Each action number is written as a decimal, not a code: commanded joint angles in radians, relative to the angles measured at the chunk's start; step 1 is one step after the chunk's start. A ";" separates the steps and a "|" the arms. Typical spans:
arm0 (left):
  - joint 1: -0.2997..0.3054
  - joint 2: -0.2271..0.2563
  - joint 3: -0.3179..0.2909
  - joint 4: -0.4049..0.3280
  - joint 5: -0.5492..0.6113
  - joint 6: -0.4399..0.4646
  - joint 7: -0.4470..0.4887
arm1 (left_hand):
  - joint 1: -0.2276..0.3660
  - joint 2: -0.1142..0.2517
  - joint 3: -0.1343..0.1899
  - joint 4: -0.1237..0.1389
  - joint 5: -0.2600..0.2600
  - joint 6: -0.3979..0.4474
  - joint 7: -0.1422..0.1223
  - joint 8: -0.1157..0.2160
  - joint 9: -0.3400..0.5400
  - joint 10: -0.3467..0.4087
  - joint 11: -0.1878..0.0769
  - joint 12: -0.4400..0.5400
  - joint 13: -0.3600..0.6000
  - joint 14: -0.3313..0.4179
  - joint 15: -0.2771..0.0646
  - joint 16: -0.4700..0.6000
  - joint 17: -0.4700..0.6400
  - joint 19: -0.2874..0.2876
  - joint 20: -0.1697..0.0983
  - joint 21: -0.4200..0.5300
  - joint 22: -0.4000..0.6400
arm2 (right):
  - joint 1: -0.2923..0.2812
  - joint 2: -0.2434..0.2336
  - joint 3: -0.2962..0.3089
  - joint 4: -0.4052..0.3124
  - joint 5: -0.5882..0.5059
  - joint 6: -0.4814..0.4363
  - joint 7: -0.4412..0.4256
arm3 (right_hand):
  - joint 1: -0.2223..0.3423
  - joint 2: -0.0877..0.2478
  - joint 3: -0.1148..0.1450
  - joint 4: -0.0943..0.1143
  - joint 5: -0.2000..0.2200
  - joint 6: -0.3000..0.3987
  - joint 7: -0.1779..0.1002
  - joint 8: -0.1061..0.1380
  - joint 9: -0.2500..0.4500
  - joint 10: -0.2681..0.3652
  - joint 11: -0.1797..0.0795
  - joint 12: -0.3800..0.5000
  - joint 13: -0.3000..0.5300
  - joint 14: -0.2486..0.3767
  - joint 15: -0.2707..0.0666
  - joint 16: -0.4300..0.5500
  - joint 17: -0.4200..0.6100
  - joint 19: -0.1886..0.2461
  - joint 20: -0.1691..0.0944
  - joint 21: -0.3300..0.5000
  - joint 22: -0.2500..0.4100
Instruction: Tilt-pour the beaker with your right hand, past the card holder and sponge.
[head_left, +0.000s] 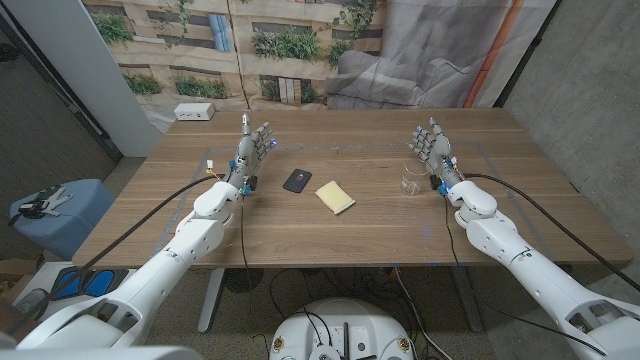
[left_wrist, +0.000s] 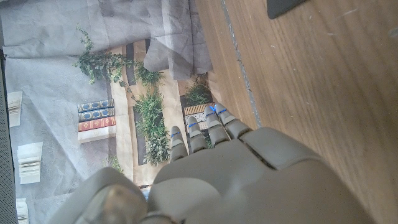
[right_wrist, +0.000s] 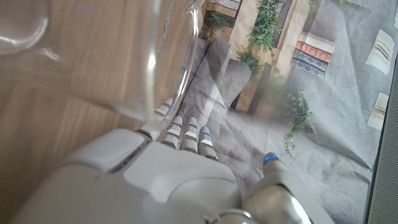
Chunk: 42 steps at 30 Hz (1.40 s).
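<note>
while right hand (head_left: 430, 146) (fingers apart) stands beside beaker (head_left: 412, 179)

Left hand (head_left: 255, 143), right hand (head_left: 429, 143): both raised, empty.

Beaker (right_wrist: 124, 56) blurred, cut off at frame edge; card holder (left_wrist: 283, 6) mostly cropped.

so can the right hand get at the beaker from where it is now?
Probably yes. The right hand stands open just beside the beaker, nothing between them; the sponge and card holder lie well off toward the other side.
</note>
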 joint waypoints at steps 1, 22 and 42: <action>0.000 0.000 0.000 0.000 0.000 0.001 0.000 | 0.001 0.025 -0.008 0.001 0.004 0.000 -0.009 0.004 0.003 0.010 0.001 0.006 0.002 0.006 0.001 0.005 0.005 0.008 -0.008 0.007 0.002 | -0.022 -0.030 0.015 0.004 -0.002 0.023 0.020 | -0.006 0.005 0.006 0.000 0.006 0.005 -0.004 0.005 0.005 0.005 -0.001 0.007 0.001 0.002 -0.008 0.003 0.001 0.004 -0.005 0.005 0.002; 0.000 -0.001 0.001 0.001 0.000 0.000 0.000 | 0.001 0.025 -0.008 0.001 0.004 0.000 -0.009 0.004 0.003 0.009 0.001 0.006 0.002 0.006 0.001 0.005 0.005 0.008 -0.008 0.007 0.002 | -0.059 -0.090 0.040 0.028 -0.016 0.101 0.083 | 0.039 -0.033 0.004 -0.045 0.006 -0.026 -0.004 0.001 0.005 -0.008 -0.006 0.004 0.001 -0.003 -0.009 -0.005 -0.017 -0.021 -0.009 0.000 0.001; 0.000 0.000 0.000 0.000 0.000 0.000 0.000 | 0.001 0.025 -0.008 0.001 0.004 0.000 -0.009 0.004 0.003 0.009 0.001 0.006 0.002 0.006 0.001 0.004 0.005 0.008 -0.008 0.007 0.002 | -0.084 -0.168 0.026 0.026 -0.122 0.168 0.094 | 0.144 -0.112 0.005 -0.162 0.002 -0.124 0.025 -0.003 0.008 -0.059 -0.020 0.001 0.003 -0.039 -0.006 -0.016 -0.046 -0.096 -0.006 -0.003 0.001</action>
